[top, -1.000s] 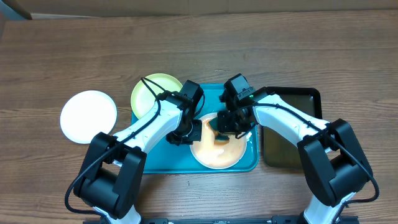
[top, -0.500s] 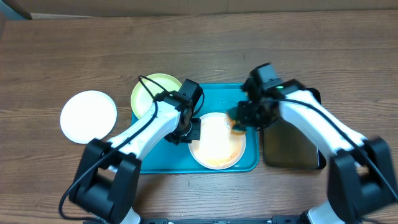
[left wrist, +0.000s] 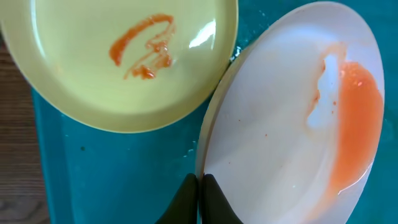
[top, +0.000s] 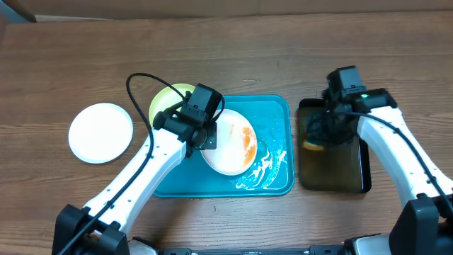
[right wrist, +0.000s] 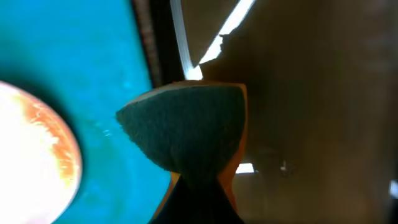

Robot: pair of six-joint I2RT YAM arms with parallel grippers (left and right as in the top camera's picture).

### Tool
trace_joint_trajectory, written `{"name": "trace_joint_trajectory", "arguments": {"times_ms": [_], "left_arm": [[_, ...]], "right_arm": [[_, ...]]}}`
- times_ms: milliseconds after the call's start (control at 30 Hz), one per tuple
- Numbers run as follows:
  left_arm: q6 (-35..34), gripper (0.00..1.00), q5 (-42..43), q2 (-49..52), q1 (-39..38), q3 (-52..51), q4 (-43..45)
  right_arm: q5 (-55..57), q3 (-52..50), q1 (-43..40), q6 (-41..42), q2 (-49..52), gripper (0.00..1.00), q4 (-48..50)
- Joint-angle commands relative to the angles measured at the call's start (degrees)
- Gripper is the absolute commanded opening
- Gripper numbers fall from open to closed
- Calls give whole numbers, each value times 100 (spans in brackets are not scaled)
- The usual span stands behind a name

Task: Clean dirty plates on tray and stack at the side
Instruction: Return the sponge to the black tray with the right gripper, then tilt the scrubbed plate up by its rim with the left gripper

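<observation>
**Overhead view:** fixed camera high above, looking straight down on the whole wooden table (top: 226,42).
**Left wrist view:** close, looking down on the smeared white plate (left wrist: 273,137) and the yellow-green plate (left wrist: 93,81).
**Right wrist view:** very close, facing the sponge (right wrist: 186,130) over the black tray (right wrist: 311,93).
All three views share the teal tray (top: 272,113) and the smeared white plate.

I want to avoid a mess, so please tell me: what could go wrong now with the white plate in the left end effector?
1. The left end effector pinches the white plate only at its rim, so it may slip.
2. The orange sauce is pooled at one side; tilting might spill it onto the tray.
3. Its rim is close to the yellow plate and could bump it.
</observation>
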Motion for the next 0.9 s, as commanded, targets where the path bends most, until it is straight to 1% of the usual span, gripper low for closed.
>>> {"name": "trace_joint_trajectory", "arguments": {"times_ms": [0,67,133,300,433,567,767,867], "left_arm": [[341,4,-273,-192,22,26,116],[614,4,144,-192,22,26,90],[673,4,505,-190,22,24,-66],[673,4,603,-190,22,24,-195],[647,4,166,-192,15,35,-70],[658,4,-116,-199,4,286,-61],[675,4,-1172,-203,-260,791,-219],[697,4,-1895,-203,-505,826,-129]], "right_arm": [[223,83,-85,35,-63,4,-81],[219,83,-85,37,-63,4,-120],[221,83,-83,35,-63,4,-153],[214,81,-83,37,-63,4,-153],[219,81,-83,37,-63,4,-199],[221,81,-83,35,-63,4,-201],[221,79,-83,35,-63,4,-201],[221,79,-83,37,-63,4,-197]]}}
